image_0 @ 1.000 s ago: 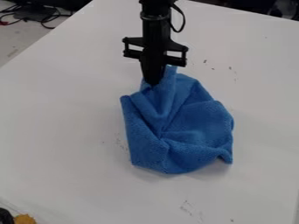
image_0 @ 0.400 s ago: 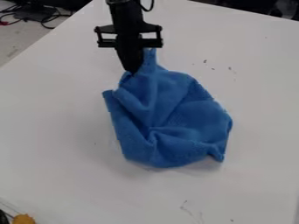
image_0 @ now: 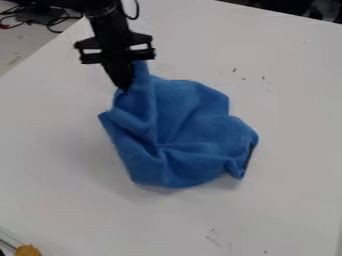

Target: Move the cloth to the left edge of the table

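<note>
The black gripper hangs down in the upper left part of the camera view, shut on the upper left corner of the blue cloth. That pinched corner is pulled up in folds around the fingertips. The rest of the cloth spreads crumpled down and to the right over the middle of the white table. Part of the fingertips is hidden in the fabric.
The table's left edge slants from the top centre down to the left, with black cables beyond it. A yellow-orange object sits at the bottom left corner. Small dark marks dot the tabletop.
The gripper has moved left across the view, drawing the cloth with it. The cloth's upper left part has shifted most, its lower right corner less.
</note>
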Robot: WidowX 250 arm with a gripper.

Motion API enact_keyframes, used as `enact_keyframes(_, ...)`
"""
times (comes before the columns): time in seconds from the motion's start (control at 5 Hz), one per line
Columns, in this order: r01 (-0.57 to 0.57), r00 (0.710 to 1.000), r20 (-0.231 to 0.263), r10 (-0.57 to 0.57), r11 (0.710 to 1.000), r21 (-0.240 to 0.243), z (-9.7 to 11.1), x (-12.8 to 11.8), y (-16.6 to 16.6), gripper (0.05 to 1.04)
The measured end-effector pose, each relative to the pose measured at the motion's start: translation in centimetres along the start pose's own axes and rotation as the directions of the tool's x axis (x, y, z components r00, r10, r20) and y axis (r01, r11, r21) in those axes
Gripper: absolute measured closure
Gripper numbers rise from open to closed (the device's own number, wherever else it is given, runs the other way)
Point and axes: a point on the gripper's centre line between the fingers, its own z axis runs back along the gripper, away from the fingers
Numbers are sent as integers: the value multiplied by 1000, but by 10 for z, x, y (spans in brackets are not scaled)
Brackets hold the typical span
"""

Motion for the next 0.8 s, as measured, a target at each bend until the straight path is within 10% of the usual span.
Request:
enact_keyframes(0.4,-2,1000,-21,1,998,-64,-24,-4,28,986)
enact_keyframes(0.8,-65,993,-98,71,996,68,-29,-24,52,539)
